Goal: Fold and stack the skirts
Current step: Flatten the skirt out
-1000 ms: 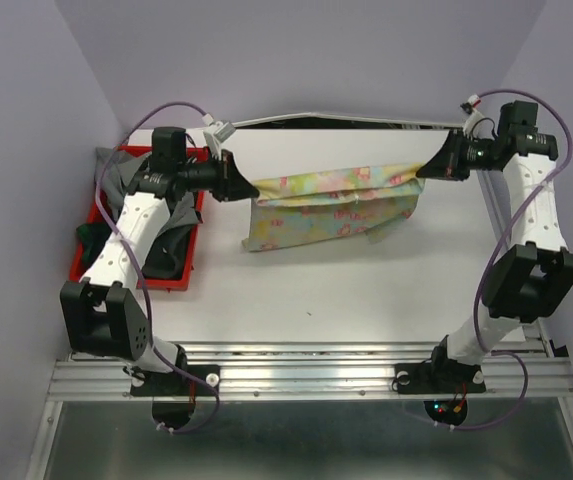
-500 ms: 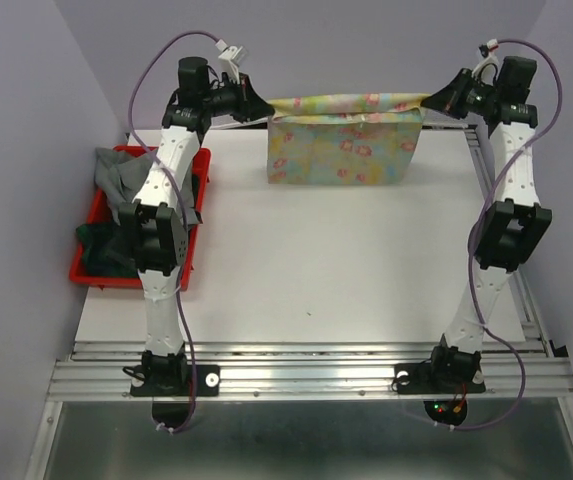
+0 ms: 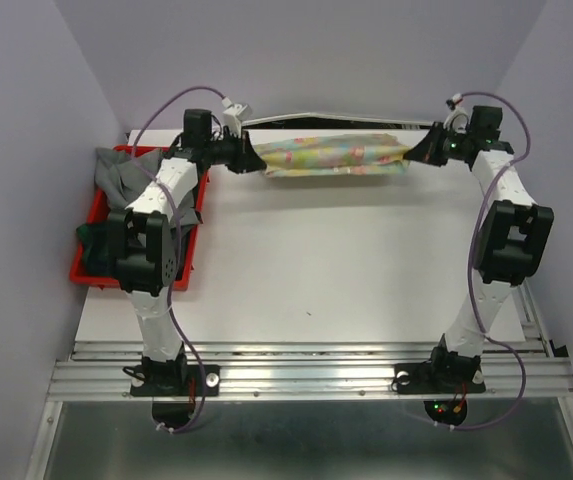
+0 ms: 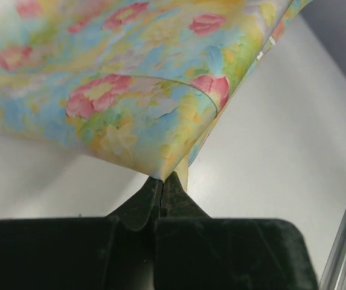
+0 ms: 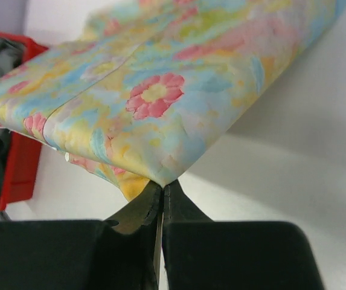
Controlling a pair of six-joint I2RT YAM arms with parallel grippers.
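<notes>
**Overhead view.** We see the left gripper (image 3: 250, 160) and the right gripper (image 3: 413, 156), each pressed together on one end of the pastel yellow-blue cloth skirt with pink flowers (image 3: 331, 155). The skirt stretches between them along the far edge of the white table (image 3: 326, 270). The cloth does not rest on the surface. The left arm hides part of the red plastic bin (image 3: 96, 281) at the table's left. The grey and dark skirts (image 3: 118, 175) heaped in it blur together. Plain lavender walls (image 3: 26, 120) enclose the scene.
</notes>
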